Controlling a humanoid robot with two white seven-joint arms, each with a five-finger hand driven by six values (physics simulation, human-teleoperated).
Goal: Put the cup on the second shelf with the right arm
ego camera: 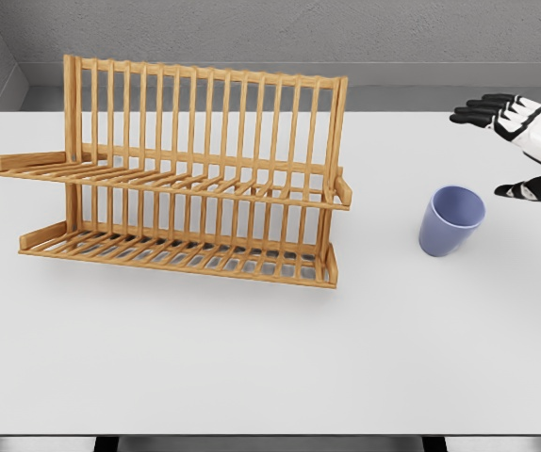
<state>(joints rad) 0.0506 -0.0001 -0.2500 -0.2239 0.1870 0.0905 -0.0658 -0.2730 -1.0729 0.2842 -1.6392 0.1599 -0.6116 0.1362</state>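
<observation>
A wooden rack (181, 179) stands on the left half of a white table (270, 367), its two slatted shelves, an upper one (172, 181) and a lower one (176, 250), both bare of dishes. To its right, well apart from the rack, a blue cup (450, 219) sits upright on the table with its mouth tipped slightly toward the camera. Farther right, at the frame's edge, the right hand (520, 141) hovers above and beside the cup without touching it, black fingers (483, 108) spread and extended leftward, the thumb hanging lower; it holds nothing. The left arm does not appear. The job looks barely begun: the cup is not yet grasped, lifted or carried, and everything remains, namely closing the hand around the cup, moving it across to the rack and setting it on the second shelf.
</observation>
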